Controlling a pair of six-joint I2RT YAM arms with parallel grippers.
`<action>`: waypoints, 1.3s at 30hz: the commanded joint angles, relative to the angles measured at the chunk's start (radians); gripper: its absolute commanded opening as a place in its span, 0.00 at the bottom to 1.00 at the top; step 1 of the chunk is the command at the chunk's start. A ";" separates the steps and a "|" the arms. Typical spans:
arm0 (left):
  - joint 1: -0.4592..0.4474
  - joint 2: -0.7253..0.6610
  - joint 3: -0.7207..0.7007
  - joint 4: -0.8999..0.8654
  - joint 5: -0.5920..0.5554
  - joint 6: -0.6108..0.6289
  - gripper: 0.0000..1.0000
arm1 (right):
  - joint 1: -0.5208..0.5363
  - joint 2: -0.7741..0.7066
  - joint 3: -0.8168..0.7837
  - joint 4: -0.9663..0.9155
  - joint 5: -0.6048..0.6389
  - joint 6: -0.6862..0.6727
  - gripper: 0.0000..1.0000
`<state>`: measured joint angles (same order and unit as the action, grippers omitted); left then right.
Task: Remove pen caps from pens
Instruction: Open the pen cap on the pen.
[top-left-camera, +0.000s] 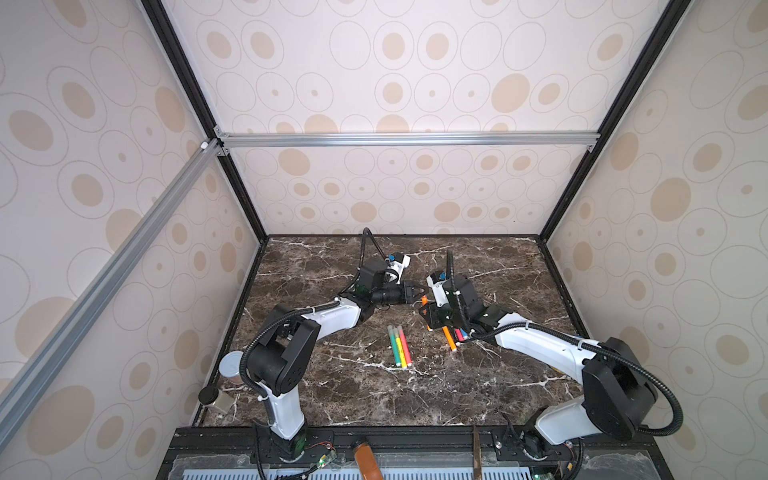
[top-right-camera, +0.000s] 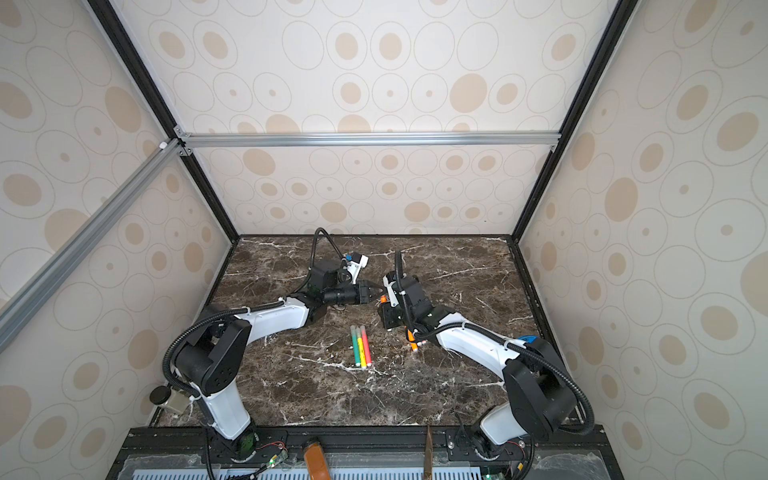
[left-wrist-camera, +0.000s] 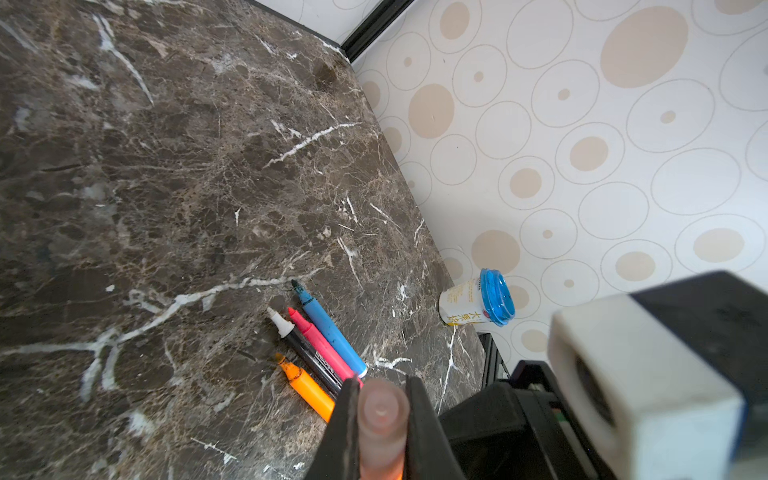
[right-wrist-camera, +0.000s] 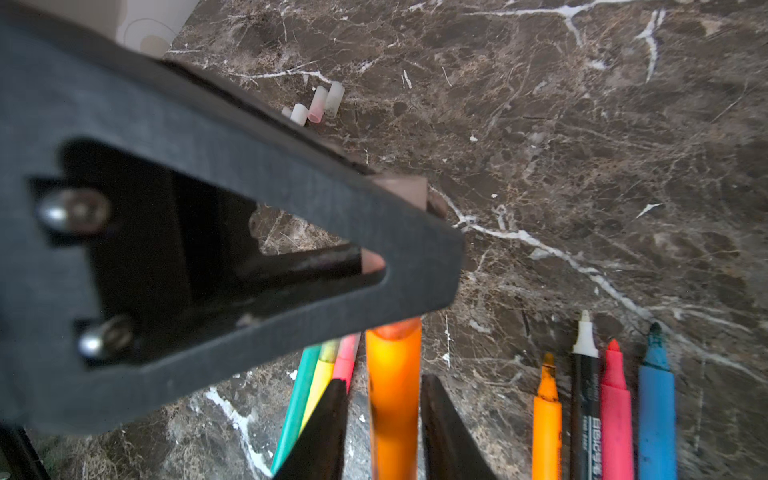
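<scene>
Left wrist view: we find the left gripper (left-wrist-camera: 383, 384) clamped on one pen cap (left-wrist-camera: 382, 419). Right wrist view: right gripper (right-wrist-camera: 384, 380) jaws stand apart either side of the orange pen (right-wrist-camera: 392, 424).

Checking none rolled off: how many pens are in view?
8: green, yellow and red together mid-table; orange, black, pink and blue in a row nearby; another orange inside the open right hand. More may be hidden.

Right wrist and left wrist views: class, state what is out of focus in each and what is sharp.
Right wrist view: the left end effector, near the lens, is blurred; the marble tabletop is sharp. Left wrist view: the held pen cap is soft; the blue pen is crisp.
</scene>
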<state>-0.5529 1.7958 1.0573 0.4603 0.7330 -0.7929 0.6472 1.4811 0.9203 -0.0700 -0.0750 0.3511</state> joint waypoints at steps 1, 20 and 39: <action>-0.013 0.014 0.038 0.051 0.026 -0.026 0.00 | -0.009 0.027 -0.005 0.035 -0.011 0.008 0.31; 0.061 0.068 0.274 -0.208 -0.032 0.135 0.00 | -0.011 -0.012 -0.121 0.056 -0.050 0.011 0.00; 0.169 0.198 0.699 -0.462 -0.161 0.249 0.00 | 0.027 -0.091 -0.224 0.006 -0.103 0.049 0.00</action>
<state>-0.5186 1.9938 1.6302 -0.2001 0.8513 -0.5938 0.6037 1.3983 0.7692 0.1936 -0.0158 0.4175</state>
